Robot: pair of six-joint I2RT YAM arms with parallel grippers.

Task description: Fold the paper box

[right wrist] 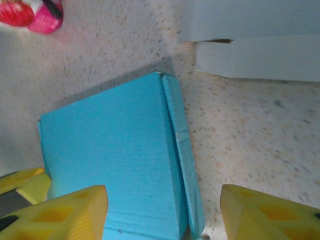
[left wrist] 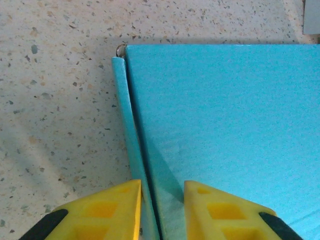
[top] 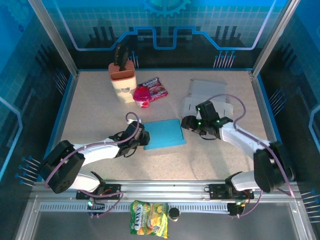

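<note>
Your left gripper (left wrist: 162, 212) has its yellow fingers (left wrist: 100, 212) set close together, astride the left side flap (left wrist: 125, 125) of the blue paper box (left wrist: 225, 125). From the wrist view you cannot tell whether they are pinching that flap or only bracketing it.

Your right gripper (right wrist: 162, 217) stands wide open at the box's opposite edge and holds nothing. The narrow right side flap (right wrist: 182, 165) runs into the gap between its fingertips.

The box lies flat on the speckled table (top: 100, 110), around the middle, directly between the two grippers. Just beyond the right gripper lie flat white cardboard sheets (top: 210, 92), apart from the box. Further back on the left stand a knife block (top: 122, 80), a pink container (top: 142, 96) and a snack packet (top: 156, 88), close together.
</note>
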